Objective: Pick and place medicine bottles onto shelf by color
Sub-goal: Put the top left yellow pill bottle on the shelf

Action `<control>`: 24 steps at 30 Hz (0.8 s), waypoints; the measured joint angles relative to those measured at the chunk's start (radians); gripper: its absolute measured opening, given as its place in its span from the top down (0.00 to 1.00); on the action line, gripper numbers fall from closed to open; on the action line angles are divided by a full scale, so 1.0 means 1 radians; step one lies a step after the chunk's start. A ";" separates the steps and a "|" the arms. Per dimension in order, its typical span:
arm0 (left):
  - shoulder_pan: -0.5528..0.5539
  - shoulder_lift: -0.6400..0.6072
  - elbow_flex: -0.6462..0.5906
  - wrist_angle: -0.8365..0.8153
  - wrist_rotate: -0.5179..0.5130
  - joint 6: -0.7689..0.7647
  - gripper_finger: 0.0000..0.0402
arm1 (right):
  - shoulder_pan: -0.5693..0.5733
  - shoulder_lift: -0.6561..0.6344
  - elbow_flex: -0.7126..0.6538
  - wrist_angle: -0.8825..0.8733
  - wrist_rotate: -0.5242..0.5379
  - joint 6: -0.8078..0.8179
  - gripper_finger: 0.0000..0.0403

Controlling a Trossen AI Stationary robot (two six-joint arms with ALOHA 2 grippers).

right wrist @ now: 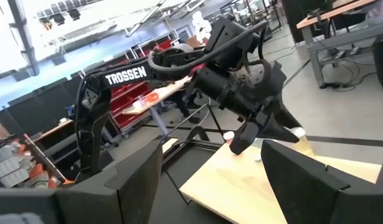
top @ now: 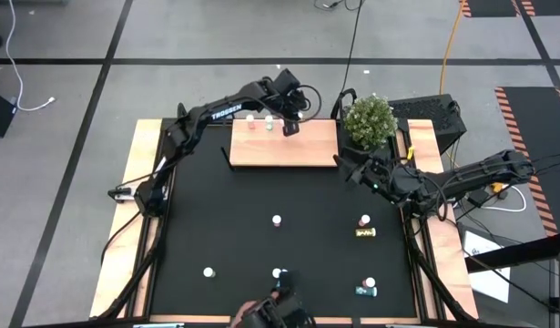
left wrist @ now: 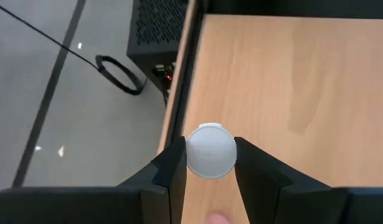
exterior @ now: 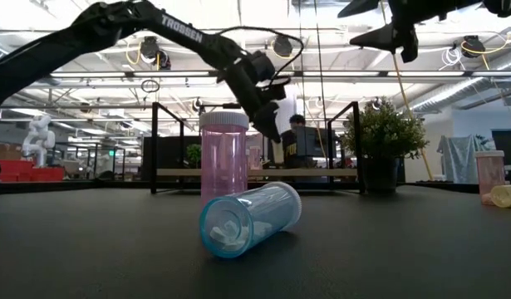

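Note:
My left gripper point(top: 290, 123) reaches over the far edge of the light-wood shelf point(top: 284, 146), shut on a medicine bottle whose white cap point(left wrist: 210, 151) shows between the fingers; its body colour is hidden. A pink bottle point(top: 250, 121) and a teal bottle point(top: 269, 123) stand on the shelf beside it. Several bottles lie or stand on the black mat, among them an upright pink one point(exterior: 223, 158) and a teal one lying on its side point(exterior: 247, 218). My right gripper point(top: 351, 173) hangs open above the mat's right side, holding nothing. My left gripper pinches the bottle between its two fingers point(left wrist: 172, 165) at the sides of the white cap point(left wrist: 192, 155). The fingers slant down from the table's left side. The bottle sits cap up over the shelf point(left wrist: 291, 81); the cap hides its base, so contact with the shelf cannot be told.
A potted plant point(top: 369, 118) stands at the shelf's right end. Loose bottles dot the mat: a white-capped one point(top: 277, 220), a yellow one lying down point(top: 365, 233), and a teal one point(top: 363, 292). A person point(exterior: 298, 124) sits behind the table.

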 joint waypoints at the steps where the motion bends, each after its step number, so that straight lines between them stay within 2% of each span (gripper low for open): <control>1: 0.005 0.006 0.000 -0.001 0.006 -0.006 0.71 | -0.005 0.000 0.000 0.000 0.000 0.000 0.34; 11: -0.016 0.020 0.000 0.006 0.031 0.039 0.71 | -0.048 0.000 0.000 0.004 -0.004 0.000 0.34; 24: -0.012 0.021 0.000 0.002 0.038 0.087 0.71 | -0.048 0.000 0.000 0.003 -0.014 0.002 0.34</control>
